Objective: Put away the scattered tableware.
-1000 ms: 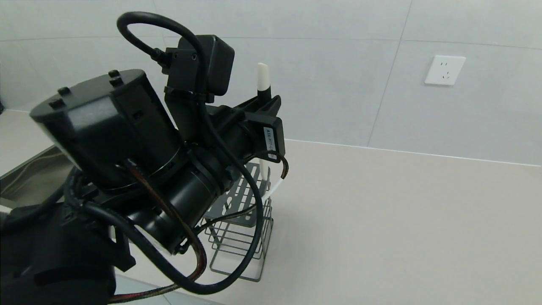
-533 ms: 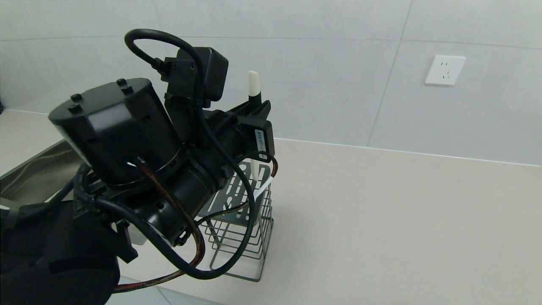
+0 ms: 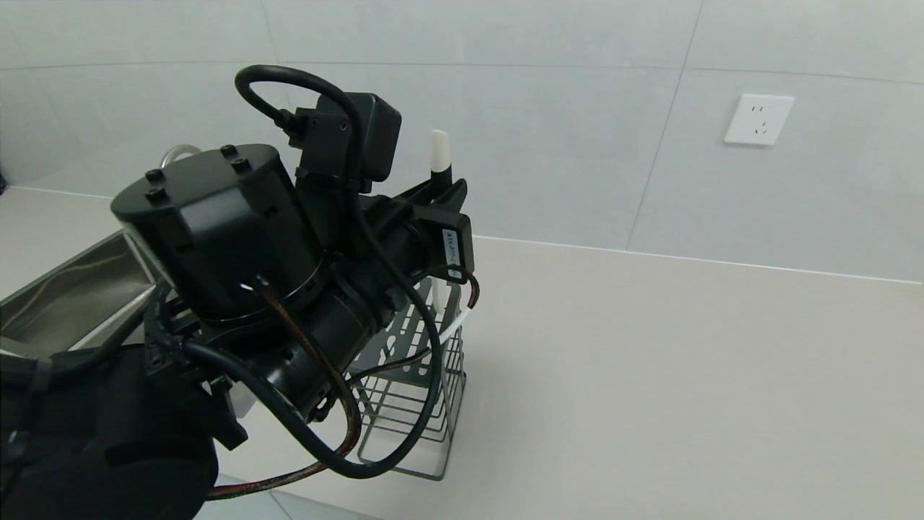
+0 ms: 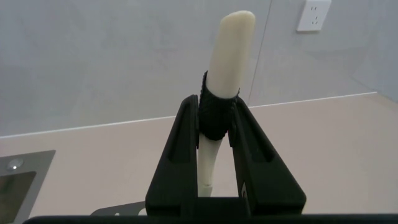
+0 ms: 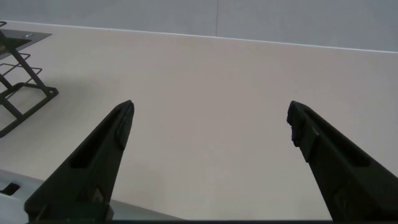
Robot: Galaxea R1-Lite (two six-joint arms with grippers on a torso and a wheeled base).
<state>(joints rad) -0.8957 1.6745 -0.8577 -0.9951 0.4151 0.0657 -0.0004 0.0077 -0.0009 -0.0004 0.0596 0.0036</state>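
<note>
Standing upright in the grasp of the left hand [image 4: 216,107], white utensil handle [image 4: 231,46], above wire rack [image 3: 404,433].

left gripper [image 4: 217,121] raised, clamped on white handle [image 4: 229,50] | right gripper [image 5: 210,121] spread wide, seemingly low

Right of the wire rack [image 3: 382,404], the counter [image 3: 650,375] offers wide passage up to the tiled wall [image 3: 563,144]; left of it the sink [image 3: 65,296] apparently sits close, narrowing the room.

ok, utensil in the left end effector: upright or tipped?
Upright. The utensil stands vertical in the left end effector, pale tip up, lower end over the rack.
</note>
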